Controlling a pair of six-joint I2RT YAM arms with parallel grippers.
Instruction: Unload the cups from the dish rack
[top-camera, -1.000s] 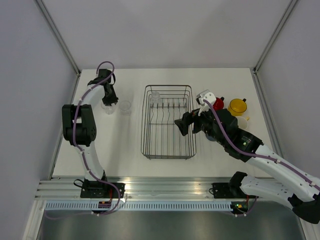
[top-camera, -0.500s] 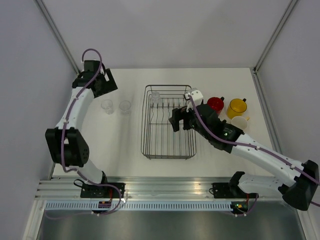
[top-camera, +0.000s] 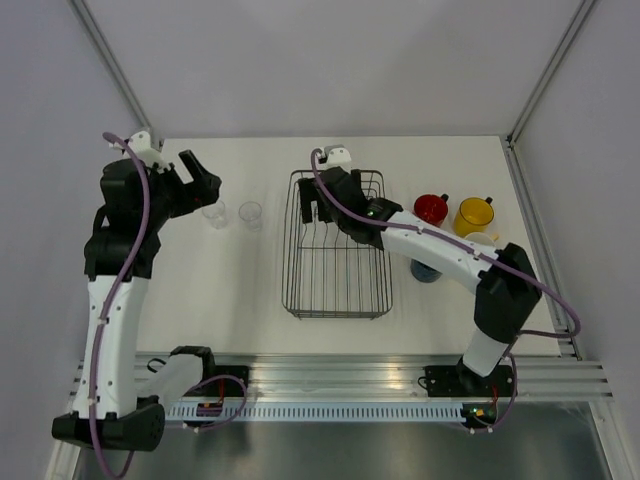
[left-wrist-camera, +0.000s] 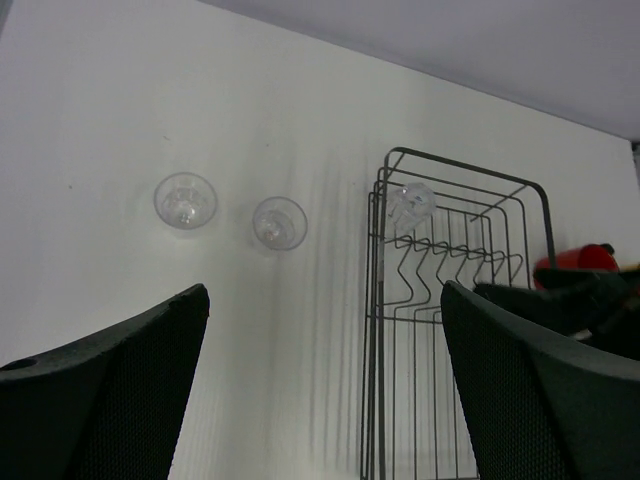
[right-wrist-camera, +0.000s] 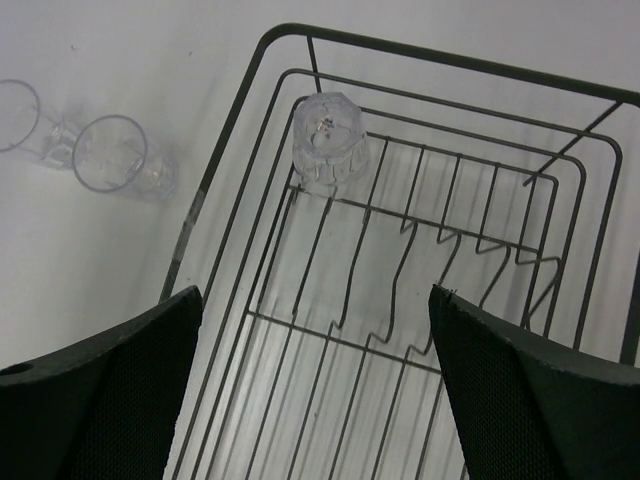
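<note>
Right gripper (right-wrist-camera: 315, 292) hangs wide open and empty over the dish rack (right-wrist-camera: 430, 60). Just ahead of its fingertips, one glass tumbler (right-wrist-camera: 328, 145) sits in the rack's far corner. Left gripper (left-wrist-camera: 325, 288) gapes too, nothing held. Ahead and leftward, a second tumbler (left-wrist-camera: 279, 222) and a third tumbler (left-wrist-camera: 185, 200) stand side by side on the table (left-wrist-camera: 120, 100).

The left end effector (top-camera: 203, 180) opened and lifted off the tumbler (top-camera: 213, 214) left of the dish rack (top-camera: 286, 262); the right end effector (top-camera: 318, 210) swung over the rack's far-left corner.
</note>
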